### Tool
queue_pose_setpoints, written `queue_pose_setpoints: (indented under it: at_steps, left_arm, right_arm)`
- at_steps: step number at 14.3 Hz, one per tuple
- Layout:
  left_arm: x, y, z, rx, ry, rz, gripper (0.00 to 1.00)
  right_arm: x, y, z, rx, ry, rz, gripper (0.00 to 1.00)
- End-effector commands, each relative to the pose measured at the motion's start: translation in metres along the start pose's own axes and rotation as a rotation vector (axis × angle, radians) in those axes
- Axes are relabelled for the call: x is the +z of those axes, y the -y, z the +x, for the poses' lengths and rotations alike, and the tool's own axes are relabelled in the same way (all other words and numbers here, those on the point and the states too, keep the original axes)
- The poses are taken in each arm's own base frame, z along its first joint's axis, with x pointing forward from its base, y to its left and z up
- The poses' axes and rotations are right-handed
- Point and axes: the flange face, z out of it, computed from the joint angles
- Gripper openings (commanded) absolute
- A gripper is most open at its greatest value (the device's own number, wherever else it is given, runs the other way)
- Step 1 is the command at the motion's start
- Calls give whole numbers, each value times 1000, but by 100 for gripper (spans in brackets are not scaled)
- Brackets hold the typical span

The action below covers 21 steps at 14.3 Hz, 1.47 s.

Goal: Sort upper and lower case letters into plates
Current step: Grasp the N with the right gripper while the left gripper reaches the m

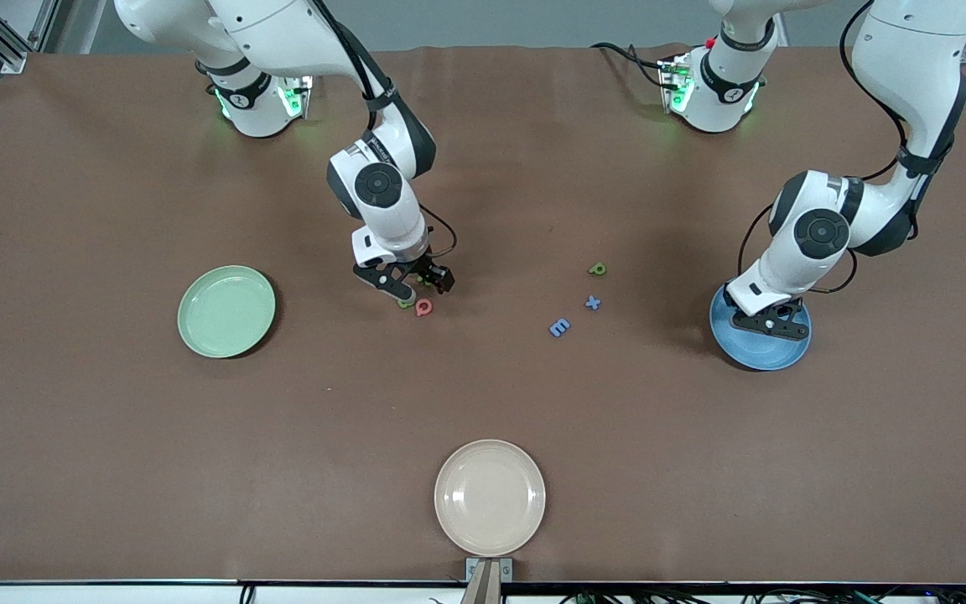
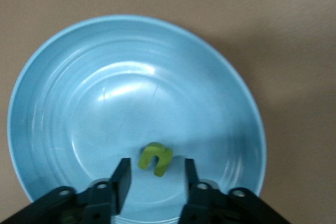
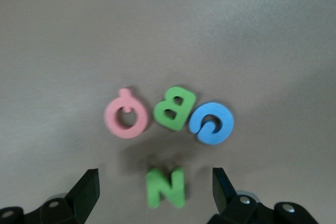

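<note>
Between open jaws, green N [image 3: 166, 187]

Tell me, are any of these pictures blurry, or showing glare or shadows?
Right wrist view: soft; the green N between the right gripper fingers is fuzzier than the red Q. Left wrist view: white glare streaks on the blue plate, shadow near the green u. Front view: sharp, with arm shadows on the table.

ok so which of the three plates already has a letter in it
The blue plate, under the left gripper: a green letter u lies in it. The green and beige plates hold none.
</note>
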Motion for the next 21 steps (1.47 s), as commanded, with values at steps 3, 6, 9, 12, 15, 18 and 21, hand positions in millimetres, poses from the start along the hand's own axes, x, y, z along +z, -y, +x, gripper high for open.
queue_pose_setpoints:
  at_steps: [3, 6, 9, 12, 15, 18, 21]
  left_arm:
    - [-49, -34, 26, 51, 11, 25, 100]
    - [-89, -80, 54, -45, 21, 1, 100]
    - [-108, -141, 80, -87, -21, -50, 100]
    - [-117, -213, 98, -2, -54, -96, 100]
    - [-104, -257, 107, 71, -45, -131, 100]
    - [-93, -279, 102, 276, -49, -143, 100]
    - [-78, -288, 104, 335, -79, -182, 99]
  right_arm:
    - [7, -10, -6, 8, -6, -8, 74]
    - [7, -9, -6, 0, -7, -10, 54]
    - [9, -11, -8, -4, -2, -25, 28]
    - [7, -13, -7, -3, 13, -61, 7]
    - [-13, -12, -1, 7, 43, -110, 2]
    - [-43, -21, 23, 4, 27, -165, 1]
    - [-101, -42, 66, -40, 24, -194, 1]
